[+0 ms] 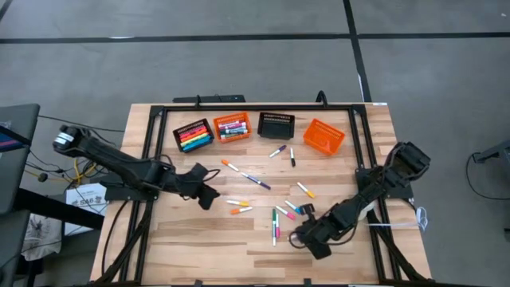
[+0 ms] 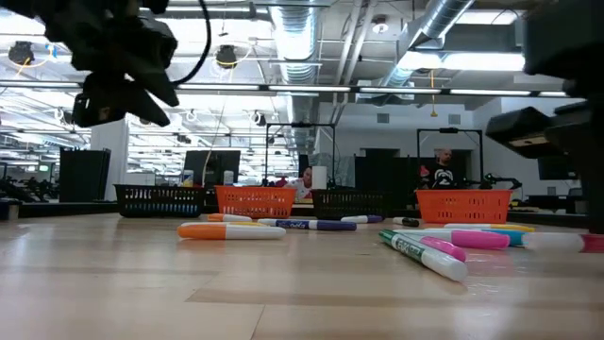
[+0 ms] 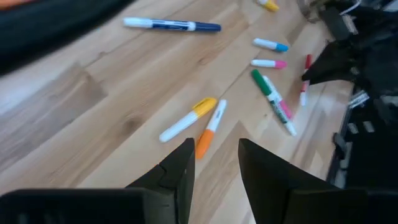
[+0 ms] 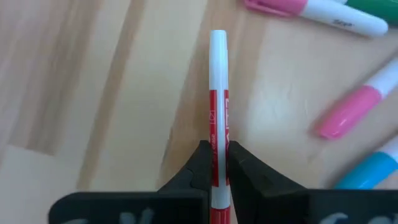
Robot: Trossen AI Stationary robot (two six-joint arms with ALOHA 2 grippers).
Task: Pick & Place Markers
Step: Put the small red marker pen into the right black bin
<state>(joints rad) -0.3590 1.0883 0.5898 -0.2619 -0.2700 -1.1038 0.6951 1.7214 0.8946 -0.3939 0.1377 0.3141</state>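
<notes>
The right gripper [image 4: 219,163] has pinched a red marker [image 4: 217,106] lying on the tabletop [image 4: 93,93]; next, lift it toward a basket [image 1: 323,135]. The left gripper [image 3: 214,163] hovers, parted and empty.

Wood table [image 1: 183,239] w/ black frame rails. Along far edge, 4 baskets in a row: black basket [image 1: 194,135] full of markers nearest the far left corner, orange basket [image 1: 232,127] w/ markers, 2nd black basket [image 1: 276,124], contents can't tell, tilted orange basket [image 1: 323,136] toward the far right corner. Loose markers [image 1: 256,181] scattered mid-table, a cluster nearer the near edge by the right gripper [image 1: 299,235]. Right arm [image 1: 382,187] comes in from the right edge, gripper low at that cluster; grip can't be made out from above. Left arm [image 1: 119,163] from the left edge, left gripper [image 1: 209,195] left of center, near two short markers [image 1: 239,206].
</notes>
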